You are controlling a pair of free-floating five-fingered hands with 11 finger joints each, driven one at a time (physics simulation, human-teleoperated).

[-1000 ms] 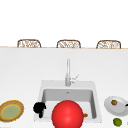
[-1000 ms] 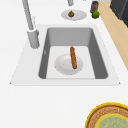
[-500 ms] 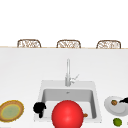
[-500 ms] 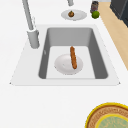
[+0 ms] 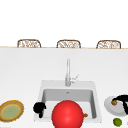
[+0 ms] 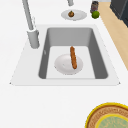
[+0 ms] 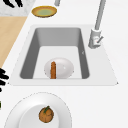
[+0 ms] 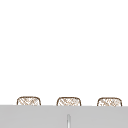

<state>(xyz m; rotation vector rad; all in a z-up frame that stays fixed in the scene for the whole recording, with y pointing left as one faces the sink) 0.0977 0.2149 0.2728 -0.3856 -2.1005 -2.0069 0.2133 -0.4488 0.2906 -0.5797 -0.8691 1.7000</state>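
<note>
Black against the white desk (image 5: pixel 20 72), the left hand (image 5: pixel 39 108) hangs by the sink's (image 5: pixel 42 86) front left corner in the front view, fingers curled on nothing. A big red ball (image 5: pixel 67 114) hides most of the basin, with an orange tip showing at its right. The right hand (image 5: pixel 123 101) arches in front of a white plate (image 5: pixel 110 107) right of the sink, its fingers bent down well short of a small brown fruit (image 5: pixel 114 102), not gripping it; that fruit lies on the plate beyond its fingers, so this hand is by far the nearer. A lime (image 5: pixel 117 121) sits in front. From the left side, a sausage (image 6: pixel 73 57) lies lengthwise across a plate in the basin (image 6: pixel 62 67). From the right side, the fruit (image 7: pixel 46 114) sits mid-plate, with black fingertips (image 7: pixel 3 77) at the left edge.
</note>
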